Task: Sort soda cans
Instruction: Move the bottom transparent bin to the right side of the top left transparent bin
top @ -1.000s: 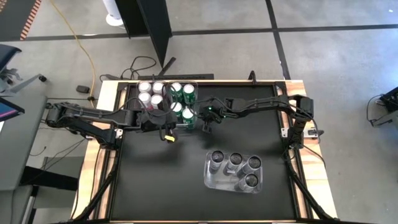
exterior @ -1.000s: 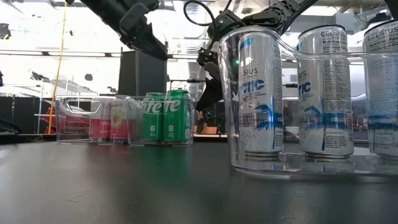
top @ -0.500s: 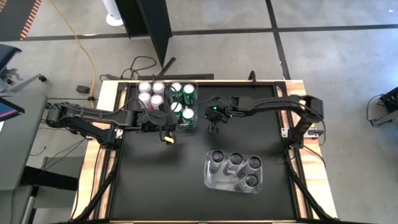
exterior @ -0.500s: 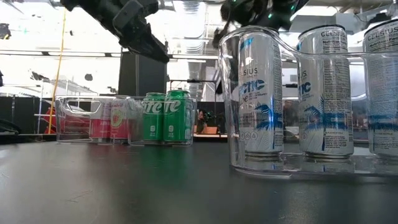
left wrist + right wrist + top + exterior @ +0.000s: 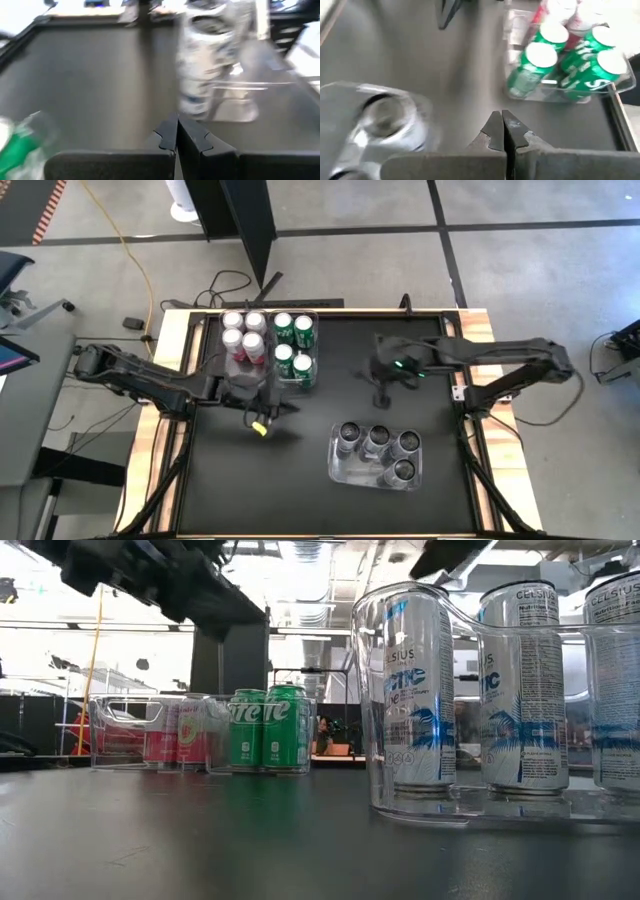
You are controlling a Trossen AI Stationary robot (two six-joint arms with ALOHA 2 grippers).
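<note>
The soda cans stand upright in clear bins. Pink-red cans (image 5: 242, 332) and green cans (image 5: 293, 345) fill two bins at the far left; both show in the low view as pink-red cans (image 5: 180, 732) and green cans (image 5: 268, 727). Silver-white cans (image 5: 378, 448) stand in a bin near the front right. My left gripper (image 5: 270, 416) hovers shut just on the near side of the pink-red and green bins, holding nothing; its shut fingers (image 5: 176, 131) point across the mat at the silver-white cans (image 5: 202, 65). My right gripper (image 5: 380, 388) hangs shut and empty over mid-table, right of the green cans (image 5: 560, 60).
The black mat (image 5: 250, 480) lies bare across its near left part and between the bins. The silver-white cans' clear bin (image 5: 470, 805) stands close before the low camera. Raised wooden edges (image 5: 170, 330) frame the table.
My right gripper has drawn back from beside the green cans toward the table's right edge and risen, staying shut. My left gripper has moved toward the near edge, sunk a little and tipped downward, staying shut. No can has moved.
</note>
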